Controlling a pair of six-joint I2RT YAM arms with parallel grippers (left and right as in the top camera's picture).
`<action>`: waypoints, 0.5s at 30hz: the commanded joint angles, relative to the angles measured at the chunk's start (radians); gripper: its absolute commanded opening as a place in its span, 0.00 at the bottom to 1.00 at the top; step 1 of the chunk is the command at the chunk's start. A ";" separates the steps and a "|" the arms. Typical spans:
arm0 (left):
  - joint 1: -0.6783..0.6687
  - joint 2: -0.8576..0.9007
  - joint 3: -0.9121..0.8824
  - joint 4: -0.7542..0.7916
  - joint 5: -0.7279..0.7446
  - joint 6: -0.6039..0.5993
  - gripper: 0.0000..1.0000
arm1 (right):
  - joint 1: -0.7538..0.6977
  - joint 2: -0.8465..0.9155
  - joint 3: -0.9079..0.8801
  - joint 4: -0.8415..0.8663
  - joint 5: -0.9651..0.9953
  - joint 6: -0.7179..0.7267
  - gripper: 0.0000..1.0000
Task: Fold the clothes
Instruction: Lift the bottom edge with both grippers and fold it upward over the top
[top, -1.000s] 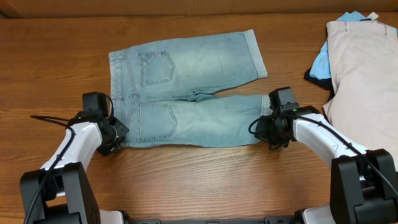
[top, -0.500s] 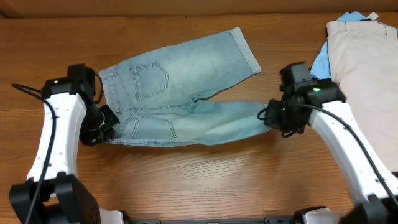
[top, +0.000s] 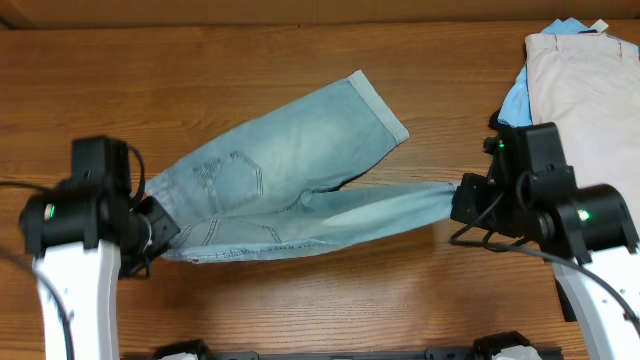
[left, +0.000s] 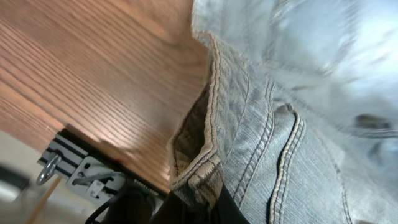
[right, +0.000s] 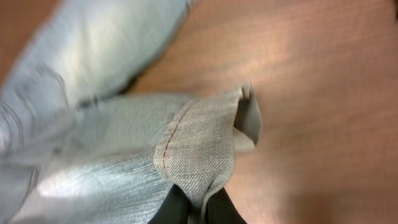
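The light-blue denim shorts (top: 290, 170) hang stretched between my two grippers above the wooden table (top: 320, 290). My left gripper (top: 150, 232) is shut on the waistband corner, whose stitched seam fills the left wrist view (left: 205, 177). My right gripper (top: 462, 205) is shut on the cuffed hem of the near leg, seen bunched in the right wrist view (right: 199, 155). The near leg is lifted and pulled taut. The far leg (top: 360, 110) trails toward the back of the table, with a back pocket (top: 232, 178) showing.
A beige garment (top: 585, 100) lies at the back right, over a bright blue garment (top: 515, 98) and a black one (top: 500, 122). The right arm sits just in front of that pile.
Both grippers have risen and moved apart, lifting the shorts' near edge off the table. The waistband has swung left and the far leg has tilted and slid forward.
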 joint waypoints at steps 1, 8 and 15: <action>0.004 -0.095 -0.016 0.015 -0.059 -0.035 0.04 | 0.002 0.024 0.019 0.074 0.033 -0.026 0.04; 0.004 -0.105 -0.142 0.099 -0.095 -0.088 0.04 | 0.002 0.206 0.019 0.244 0.032 -0.049 0.04; 0.005 -0.069 -0.333 0.311 -0.174 -0.245 0.04 | 0.003 0.412 0.019 0.477 0.014 -0.114 0.04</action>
